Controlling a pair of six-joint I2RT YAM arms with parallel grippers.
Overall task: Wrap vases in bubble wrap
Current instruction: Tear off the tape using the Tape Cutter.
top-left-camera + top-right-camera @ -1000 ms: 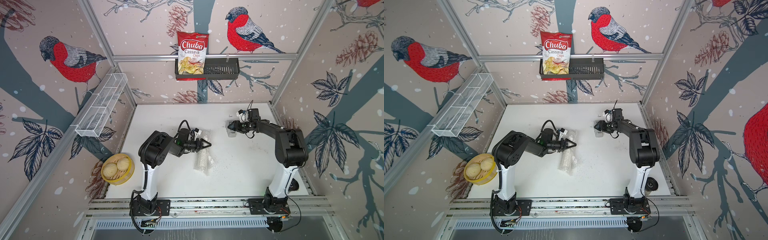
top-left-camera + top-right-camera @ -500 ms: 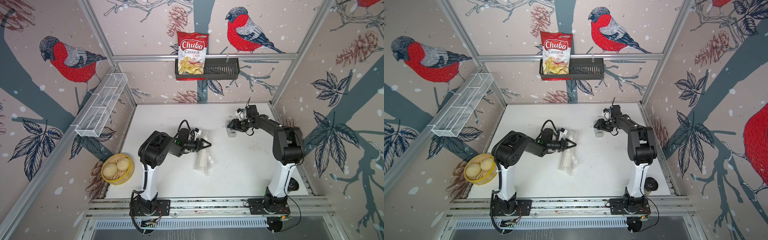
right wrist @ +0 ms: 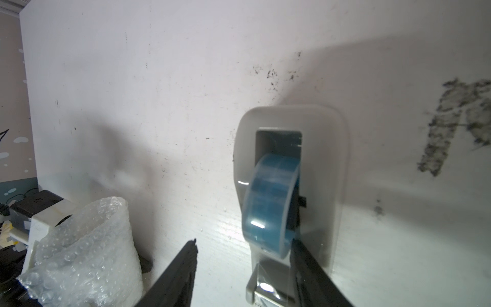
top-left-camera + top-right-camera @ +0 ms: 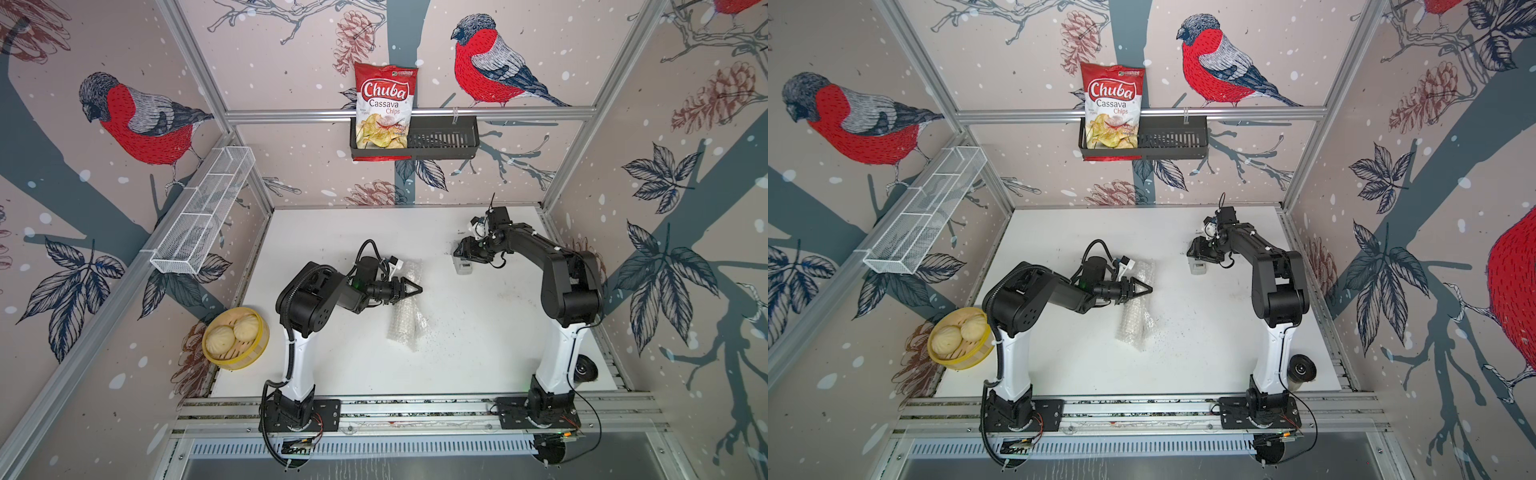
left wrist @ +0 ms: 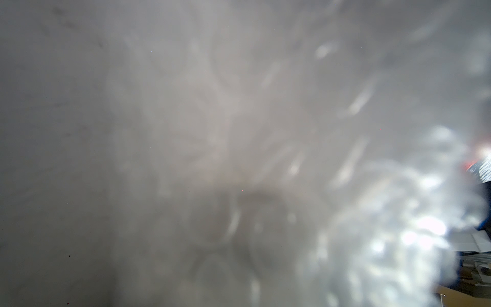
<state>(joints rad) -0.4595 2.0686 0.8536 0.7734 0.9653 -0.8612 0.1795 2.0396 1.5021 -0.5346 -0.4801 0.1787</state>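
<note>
The bubble wrap (image 4: pixel 405 318) lies rolled into a loose tube in the middle of the white table (image 4: pixel 332 232). Both top views show it, and it appears again in the right wrist view as bubble wrap (image 3: pixel 85 252). My left gripper (image 4: pixel 417 287) lies across its far half, fingers part open on the wrap. Blurred wrap (image 5: pixel 372 212) fills the left wrist view. The vase is hidden. My right gripper (image 3: pixel 243 244) stands open over the near end of a grey tape dispenser (image 3: pixel 289 127) with a blue roll. One finger (image 3: pixel 183 265) is over bare table.
A yellow basket of buns (image 4: pixel 235 337) sits off the table's left front corner. A white wire basket (image 4: pixel 203 212) hangs on the left wall. A black shelf (image 4: pixel 440 139) holding a chips bag (image 4: pixel 384 108) hangs on the back wall. A black round object (image 4: pixel 584 370) lies at the right front.
My right wrist has shifted slightly over the tape dispenser and tilted down at it. The left arm and the bubble wrap have not moved.
</note>
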